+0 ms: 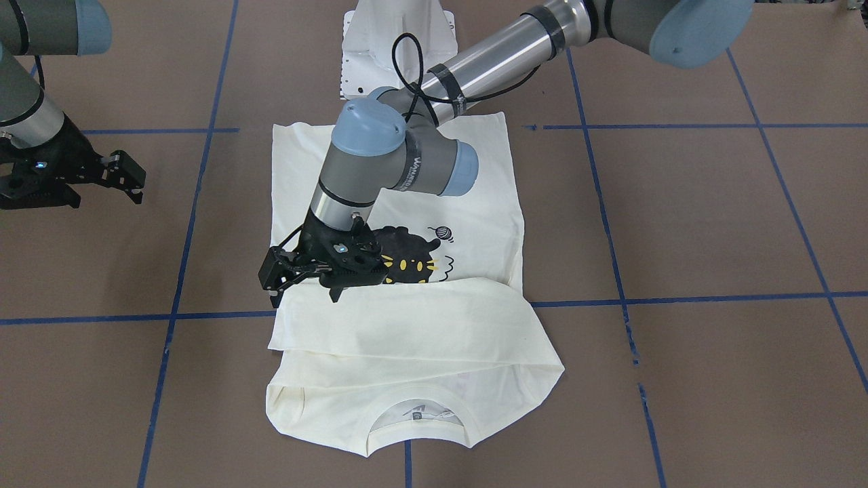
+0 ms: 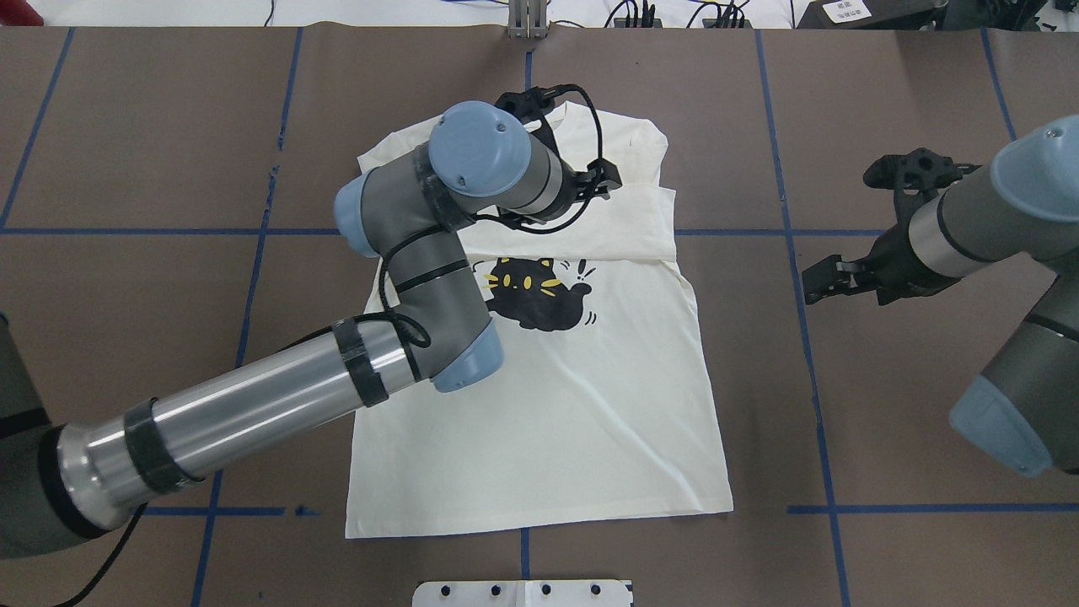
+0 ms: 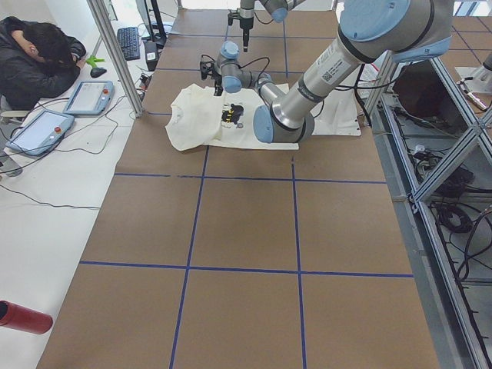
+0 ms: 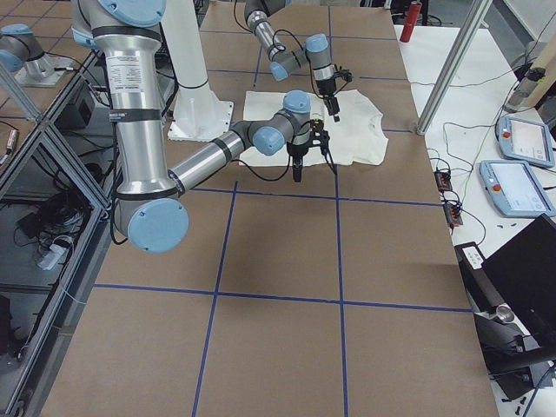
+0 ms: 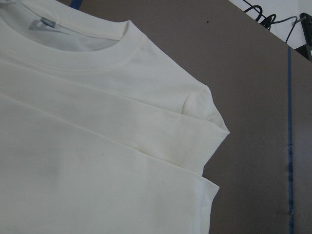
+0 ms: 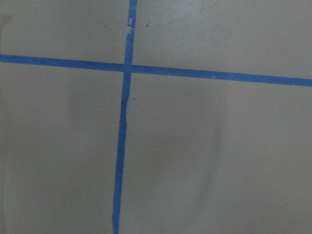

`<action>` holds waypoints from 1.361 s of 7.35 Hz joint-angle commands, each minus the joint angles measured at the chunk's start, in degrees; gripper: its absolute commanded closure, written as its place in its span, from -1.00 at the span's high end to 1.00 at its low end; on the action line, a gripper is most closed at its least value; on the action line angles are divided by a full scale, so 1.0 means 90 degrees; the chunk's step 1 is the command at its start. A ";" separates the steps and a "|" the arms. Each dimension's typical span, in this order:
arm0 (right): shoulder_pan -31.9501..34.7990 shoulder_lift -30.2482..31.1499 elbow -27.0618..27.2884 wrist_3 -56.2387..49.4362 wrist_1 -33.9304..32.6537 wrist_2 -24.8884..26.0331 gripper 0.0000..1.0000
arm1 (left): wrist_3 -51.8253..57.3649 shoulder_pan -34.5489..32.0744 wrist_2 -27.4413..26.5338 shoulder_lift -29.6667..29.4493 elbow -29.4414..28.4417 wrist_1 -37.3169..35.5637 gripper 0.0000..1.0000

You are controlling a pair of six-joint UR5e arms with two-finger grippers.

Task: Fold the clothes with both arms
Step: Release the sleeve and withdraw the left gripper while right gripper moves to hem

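While the cream cat-print T-shirt (image 1: 407, 325) lies flat mid-table with its body cloth folded across its far part, the left gripper (image 1: 303, 283) is above it, fingers spread and empty. The right gripper (image 1: 102, 184) is well off to the right, fingers wide apart.

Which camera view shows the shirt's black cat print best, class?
Overhead exterior: the cat print lies nearly whole, facing the camera. Front-facing, the left gripper hides part; exterior left shows it tiny; the other views do not show it clearly.

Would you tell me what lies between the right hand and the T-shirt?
Only bare table and one blue tape line separate right hand from T-shirt, shown overhead.
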State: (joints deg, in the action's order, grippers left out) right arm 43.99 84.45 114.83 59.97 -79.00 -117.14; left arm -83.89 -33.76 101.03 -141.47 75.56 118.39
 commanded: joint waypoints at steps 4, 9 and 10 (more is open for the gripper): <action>-0.3113 0.0080 0.0337 0.3020 0.0663 0.2619 1.00 | 0.1809 -0.0067 0.0064 0.3273 0.4696 -0.2616 0.99; -0.3724 0.0421 0.0317 0.3279 0.0614 0.2811 1.00 | 0.2046 -0.0175 0.0073 0.3511 0.4915 -0.2627 0.99; -0.3783 0.0441 0.0327 0.3279 0.0614 0.2801 1.00 | 0.2046 -0.0165 0.0073 0.3511 0.4915 -0.2618 0.99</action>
State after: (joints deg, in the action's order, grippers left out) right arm 10.66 87.90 117.69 89.44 -73.43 -91.73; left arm -65.50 -35.29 101.68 -109.91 119.76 94.78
